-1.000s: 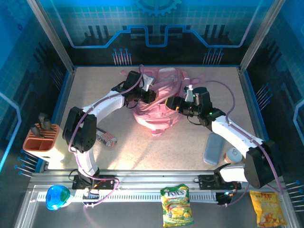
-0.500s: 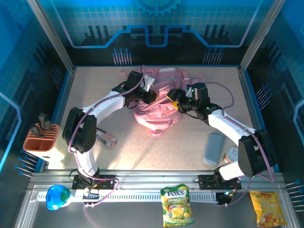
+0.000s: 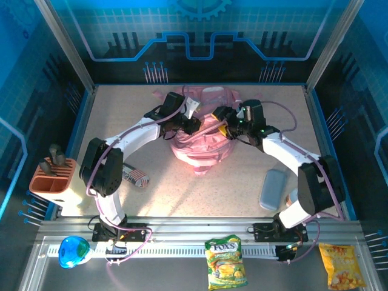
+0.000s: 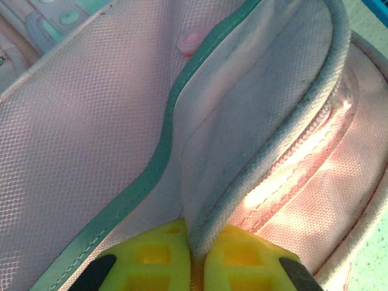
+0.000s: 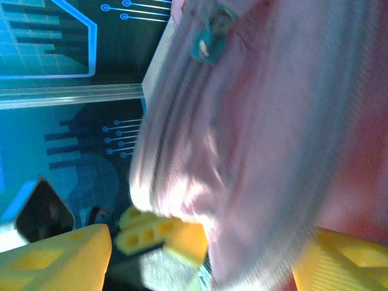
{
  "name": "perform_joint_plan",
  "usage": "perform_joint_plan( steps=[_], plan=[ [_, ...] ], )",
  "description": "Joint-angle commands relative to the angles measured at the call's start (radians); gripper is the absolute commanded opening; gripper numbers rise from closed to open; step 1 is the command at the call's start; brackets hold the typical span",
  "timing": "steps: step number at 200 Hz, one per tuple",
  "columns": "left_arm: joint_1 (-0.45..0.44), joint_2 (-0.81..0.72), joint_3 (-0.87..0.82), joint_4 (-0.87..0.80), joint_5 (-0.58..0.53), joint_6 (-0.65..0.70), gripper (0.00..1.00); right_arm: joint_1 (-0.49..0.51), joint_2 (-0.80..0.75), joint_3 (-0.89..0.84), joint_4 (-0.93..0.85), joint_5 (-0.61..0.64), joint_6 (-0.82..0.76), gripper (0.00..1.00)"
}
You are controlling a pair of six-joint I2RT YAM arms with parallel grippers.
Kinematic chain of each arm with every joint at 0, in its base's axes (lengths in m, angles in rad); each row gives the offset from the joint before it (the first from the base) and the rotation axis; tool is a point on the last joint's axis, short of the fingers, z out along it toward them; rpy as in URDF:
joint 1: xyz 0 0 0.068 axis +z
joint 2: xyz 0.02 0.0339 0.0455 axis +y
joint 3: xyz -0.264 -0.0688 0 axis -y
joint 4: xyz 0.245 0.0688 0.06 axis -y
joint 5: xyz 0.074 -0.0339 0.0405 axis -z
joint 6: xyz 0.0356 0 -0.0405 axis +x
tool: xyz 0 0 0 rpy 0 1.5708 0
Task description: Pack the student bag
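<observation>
Student bag (image 3: 203,150): pink, soft, lying crumpled at the far middle of the table (image 3: 109,109), between the two arms.
Left gripper (image 4: 195,257): closed tight, pinching the piped edge of an opened flap of the student bag.
Right gripper (image 5: 206,245): fingers spread wide, with a blurred fold of bag fabric between them, not closed on it.

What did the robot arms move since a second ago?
The right gripper moved toward the back of the table, over the student bag. Its jaws stand wide on either side of the fabric. The left gripper stayed pinched on the bag's edge. The grey case stayed put.
</observation>
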Motion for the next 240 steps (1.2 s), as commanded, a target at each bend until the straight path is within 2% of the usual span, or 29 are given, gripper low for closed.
perform_joint_plan(
  steps=[1,21,38,46,67,85,94,105,127,164,240],
  plan=[
    [-0.031,-0.079,-0.021,0.008,0.022,0.042,0.1,-0.007,0.057,0.082,0.026,-0.032,0.027,0.77],
    [-0.039,-0.105,-0.052,0.01,0.014,0.048,0.15,-0.004,0.101,0.112,-0.003,-0.045,0.038,0.75],
    [-0.041,-0.141,-0.089,0.009,0.002,0.023,0.24,0.0,0.125,0.122,-0.03,-0.052,0.038,0.69],
    [-0.04,-0.166,-0.112,0.011,-0.008,0.002,0.31,0.001,0.13,0.122,-0.034,-0.055,0.037,0.63],
    [-0.042,-0.235,-0.179,0.014,-0.051,-0.11,0.47,0.003,0.135,0.121,-0.043,-0.06,0.024,0.4],
    [-0.047,-0.289,-0.235,0.008,-0.08,-0.231,0.53,0.005,0.134,0.127,-0.048,-0.065,0.009,0.22],
    [-0.055,-0.313,-0.257,0.0,-0.106,-0.301,0.54,0.006,0.135,0.134,-0.057,-0.065,-0.002,0.17],
    [-0.078,-0.342,-0.279,-0.022,-0.191,-0.388,0.56,0.009,0.136,0.138,-0.059,-0.066,-0.011,0.13],
    [-0.126,-0.356,-0.289,-0.083,-0.255,-0.503,0.57,0.017,0.138,0.145,-0.059,-0.066,-0.02,0.11],
    [-0.196,-0.334,-0.298,-0.062,-0.254,-0.588,0.57,0.027,0.136,0.149,-0.048,-0.07,-0.021,0.11],
    [-0.226,-0.163,-0.146,-0.081,-0.278,-0.632,0.39,0.031,0.132,0.135,-0.031,-0.072,-0.017,0.11]
  ],
)
